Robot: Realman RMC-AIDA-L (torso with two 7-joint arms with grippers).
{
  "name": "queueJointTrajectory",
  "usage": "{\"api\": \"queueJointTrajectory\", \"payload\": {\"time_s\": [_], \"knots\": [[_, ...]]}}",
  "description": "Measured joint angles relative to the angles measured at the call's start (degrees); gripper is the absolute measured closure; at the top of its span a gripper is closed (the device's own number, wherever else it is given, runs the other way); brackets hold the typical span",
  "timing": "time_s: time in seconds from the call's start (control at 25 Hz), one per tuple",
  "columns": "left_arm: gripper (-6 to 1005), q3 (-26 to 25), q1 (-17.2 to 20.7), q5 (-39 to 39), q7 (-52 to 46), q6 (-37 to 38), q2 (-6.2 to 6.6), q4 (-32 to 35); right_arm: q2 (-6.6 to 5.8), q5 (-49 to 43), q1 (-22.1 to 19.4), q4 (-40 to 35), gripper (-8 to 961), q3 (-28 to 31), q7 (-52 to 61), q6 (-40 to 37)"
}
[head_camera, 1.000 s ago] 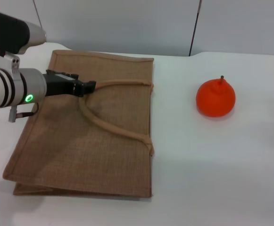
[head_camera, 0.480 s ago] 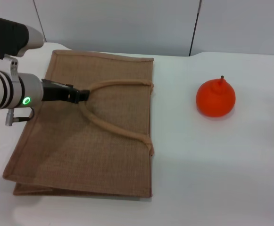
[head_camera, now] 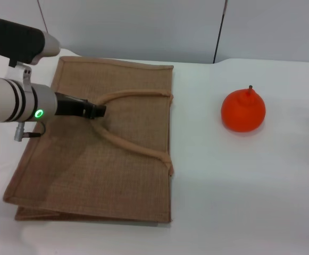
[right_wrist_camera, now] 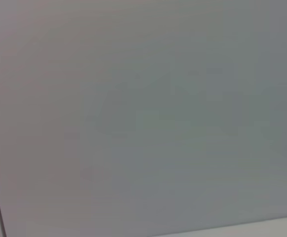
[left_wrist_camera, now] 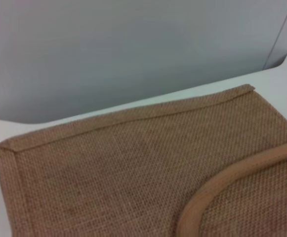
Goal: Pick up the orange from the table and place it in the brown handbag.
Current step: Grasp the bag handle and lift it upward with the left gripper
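Note:
The orange [head_camera: 243, 110] stands on the white table [head_camera: 250, 186] at the right, with nothing touching it. Flat on the left half of the table lies the brown handbag [head_camera: 90, 159], its opening edge towards the orange. My left gripper [head_camera: 99, 111] is low over the bag's upper middle, its dark fingers part open at the bend of the top handle [head_camera: 138, 150]. The left wrist view shows the bag's cloth [left_wrist_camera: 133, 158] and a piece of handle [left_wrist_camera: 217, 185] close up. My right gripper is out of view; its wrist camera sees only a grey wall.
A grey wall panel [head_camera: 143, 26] rises just behind the table's far edge. White tabletop lies between the bag and the orange, and in front of both.
My left wrist has rolled and the gripper has shifted slightly nearer and to the right, the handle's bend staying where it was. The orange and the bag's body stayed still.

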Motion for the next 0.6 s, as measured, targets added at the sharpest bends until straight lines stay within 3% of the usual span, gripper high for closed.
{"api": "queueJointTrajectory", "payload": {"time_s": [0.6], "knots": [[475,-0.7,-0.9,0.0,-0.1,2.1,0.07,-3.2,0.0,0.0,0.0,0.0,102,0.0,0.6,0.1]]}}
